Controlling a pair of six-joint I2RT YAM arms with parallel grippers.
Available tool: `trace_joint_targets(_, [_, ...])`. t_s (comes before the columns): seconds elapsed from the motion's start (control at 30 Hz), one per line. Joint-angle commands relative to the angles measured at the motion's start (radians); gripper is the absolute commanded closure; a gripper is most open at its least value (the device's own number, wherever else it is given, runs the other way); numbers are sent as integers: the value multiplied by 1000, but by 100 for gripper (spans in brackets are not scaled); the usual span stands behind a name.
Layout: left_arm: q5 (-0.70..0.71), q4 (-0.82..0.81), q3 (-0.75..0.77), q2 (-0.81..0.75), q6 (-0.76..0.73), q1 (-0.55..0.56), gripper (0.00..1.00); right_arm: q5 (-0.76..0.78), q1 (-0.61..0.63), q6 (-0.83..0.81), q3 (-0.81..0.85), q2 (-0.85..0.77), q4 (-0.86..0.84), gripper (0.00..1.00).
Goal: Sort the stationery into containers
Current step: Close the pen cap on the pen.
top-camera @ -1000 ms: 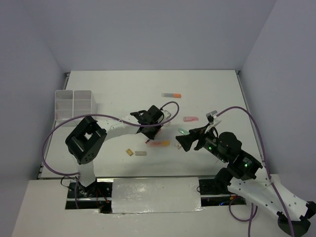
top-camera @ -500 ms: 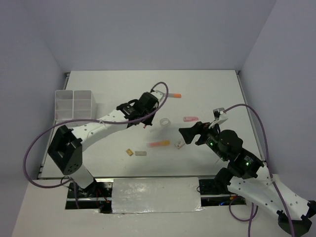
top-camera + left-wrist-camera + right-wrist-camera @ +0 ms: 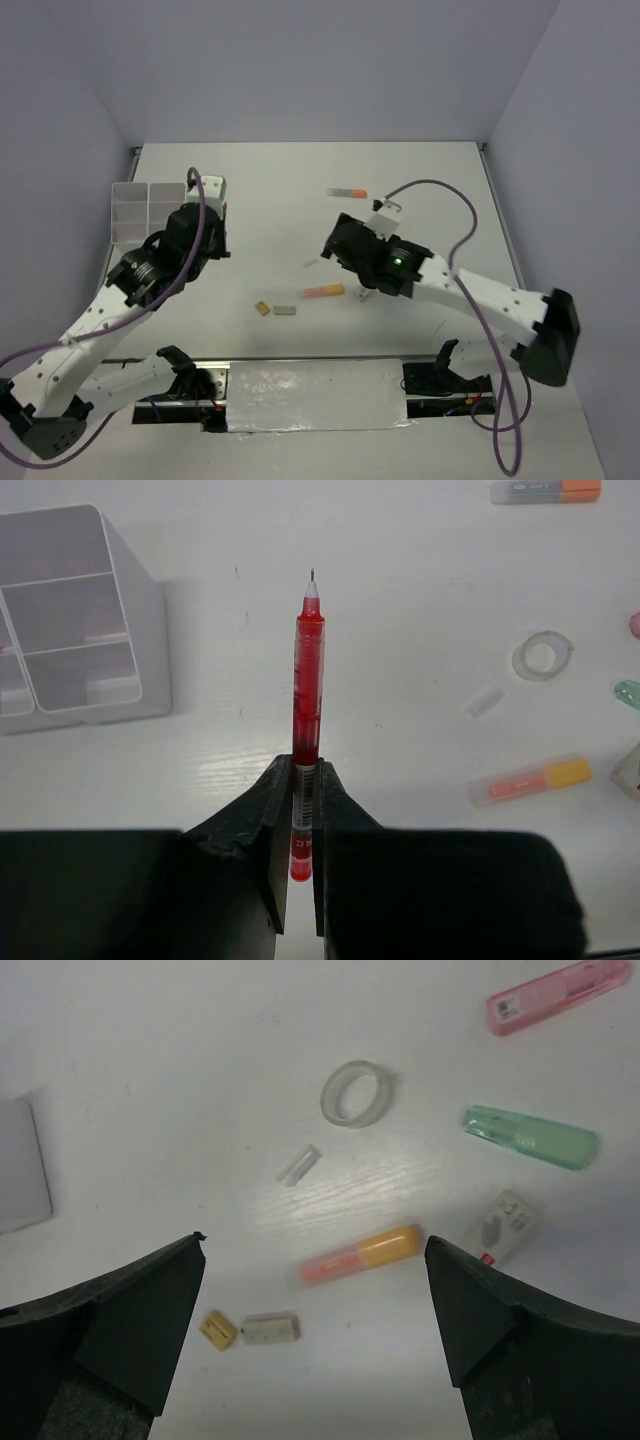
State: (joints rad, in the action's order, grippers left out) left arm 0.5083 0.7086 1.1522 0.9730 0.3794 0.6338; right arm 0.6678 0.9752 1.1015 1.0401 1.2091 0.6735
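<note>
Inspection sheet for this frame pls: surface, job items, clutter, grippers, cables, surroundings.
Surface: white table, no spills seen.
Job's things: divided box at left edge; red pen held; loose: tape ring, green marker, pink marker, orange marker, second orange marker, tan eraser, grey eraser, white eraser.
Clutter: small clear scrap near tape ring.
Grippers: left gripper shut on red pen; right gripper open above loose items.
Cables: purple cable on each arm.
Surroundings: plain walls; nothing else seen.

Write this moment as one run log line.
left hand: shut on red pen | right hand: open, empty, above orange marker | container: pen not yet inside
</note>
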Motion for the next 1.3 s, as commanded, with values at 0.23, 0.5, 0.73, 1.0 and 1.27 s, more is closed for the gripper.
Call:
trace_joint_targets(0.23, [-27,-147,-258,-235,-99,0,100,110,34,394,441,522,305,24])
trace_joint_targets(0.5, [-111,-182,-296,-336,-94,1,100,-6,16,353,653,823,291,24])
trace_joint_targets(0.73, [-182,-185,-293,-330,-100,3,100,-46,-26,383,631,911,273,25])
trace_joint_targets(1.0, [-229,-193,-298,-330,-105,4,100,-71,-44,402,612,961,261,27])
trace_joint_targets(1.27, [-249,-196,-299,-326,-106,6,100,-85,-59,425,604,974,274,35])
